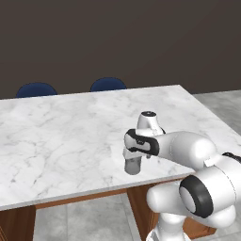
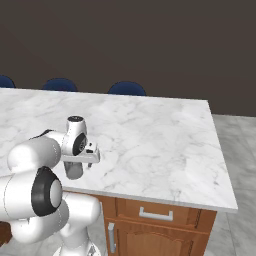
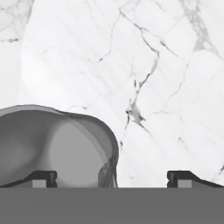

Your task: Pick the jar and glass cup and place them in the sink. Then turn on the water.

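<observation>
A plain translucent grey glass cup (image 1: 132, 166) (image 2: 73, 171) stands upright on the white marble counter (image 1: 66, 136), close to its front edge. My gripper (image 1: 133, 157) (image 2: 76, 163) points straight down just above it, open. In the hand view the cup (image 3: 57, 146) lies low on the left; its right wall sits between my fingertips, and the left fingertip (image 3: 43, 177) is over its mouth. The gripper (image 3: 113, 178) holds nothing. The jar, the sink and the water are out of view.
Blue chair backs (image 1: 36, 89) (image 1: 108, 84) (image 2: 127, 88) rise behind the counter's far edge. Below the front edge are wooden cabinets with silver handles (image 2: 155, 215). Grey floor (image 2: 240, 150) lies past the counter's right end.
</observation>
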